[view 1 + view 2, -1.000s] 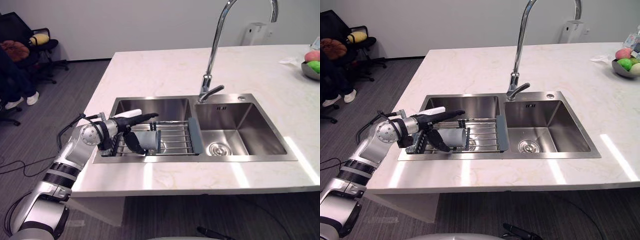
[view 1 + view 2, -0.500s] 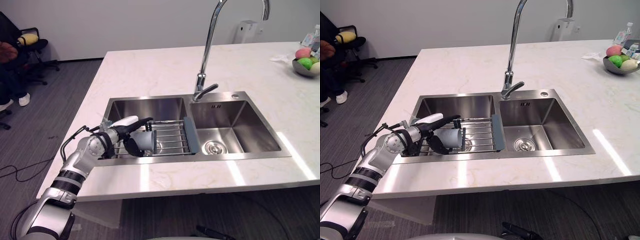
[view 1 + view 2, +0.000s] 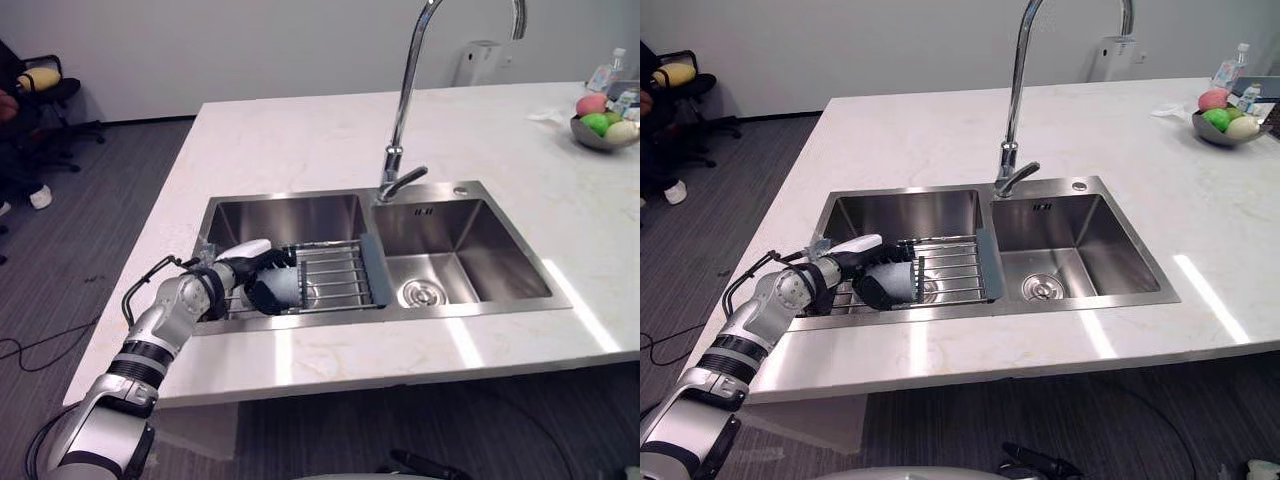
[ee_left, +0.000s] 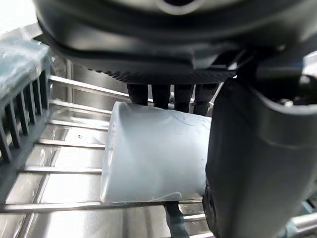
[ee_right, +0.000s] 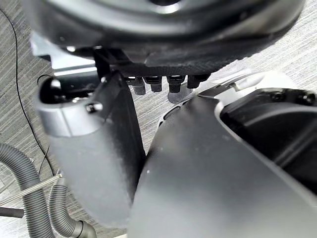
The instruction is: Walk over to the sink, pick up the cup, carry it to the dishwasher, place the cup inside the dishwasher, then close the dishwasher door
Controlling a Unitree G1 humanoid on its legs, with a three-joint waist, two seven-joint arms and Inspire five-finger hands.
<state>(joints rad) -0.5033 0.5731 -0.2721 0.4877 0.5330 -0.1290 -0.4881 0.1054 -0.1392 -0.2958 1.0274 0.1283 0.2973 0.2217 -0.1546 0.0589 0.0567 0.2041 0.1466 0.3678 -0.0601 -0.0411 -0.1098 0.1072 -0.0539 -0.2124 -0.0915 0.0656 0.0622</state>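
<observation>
Left wrist view: cup (image 4: 153, 153) sideways on rack (image 4: 64, 170), clasped by left hand (image 4: 168, 44).

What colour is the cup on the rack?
The cup is plain pale grey, clearest in the left wrist view.

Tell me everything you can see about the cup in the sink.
The cup is a pale grey-blue cylinder, matte like plastic, no handle showing. It lies on its side on the wire rack over the left basin of the sink. The left hand grips it, fingers curled over it and thumb against its side.
</observation>
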